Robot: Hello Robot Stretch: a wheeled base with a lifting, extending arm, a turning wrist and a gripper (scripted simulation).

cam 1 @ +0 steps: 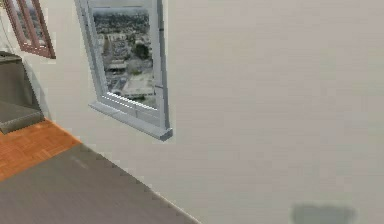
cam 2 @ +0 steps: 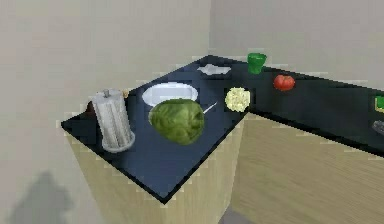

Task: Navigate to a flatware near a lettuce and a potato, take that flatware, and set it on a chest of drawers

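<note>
lettuce [cam 2: 177, 122] on counter [cam 2: 320, 110] | upright cylinder [cam 2: 112, 120] left of it | tomato [cam 2: 284, 82] behind-right

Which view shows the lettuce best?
The arm side view: the green lettuce sits whole on the dark counter, next to a white basin. The forward view faces a pale wall with a window.

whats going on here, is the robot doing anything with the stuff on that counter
The robot has pulled up beside a dark L-shaped countertop, seen in the arm side view. Ahead of it is a pale wall with a grey-framed window. Everything on the counter is resting in place. A thin silvery flatware piece lies between a round green lettuce and a pale lumpy potato-like thing. The flatware has not yet been picked up.
</note>
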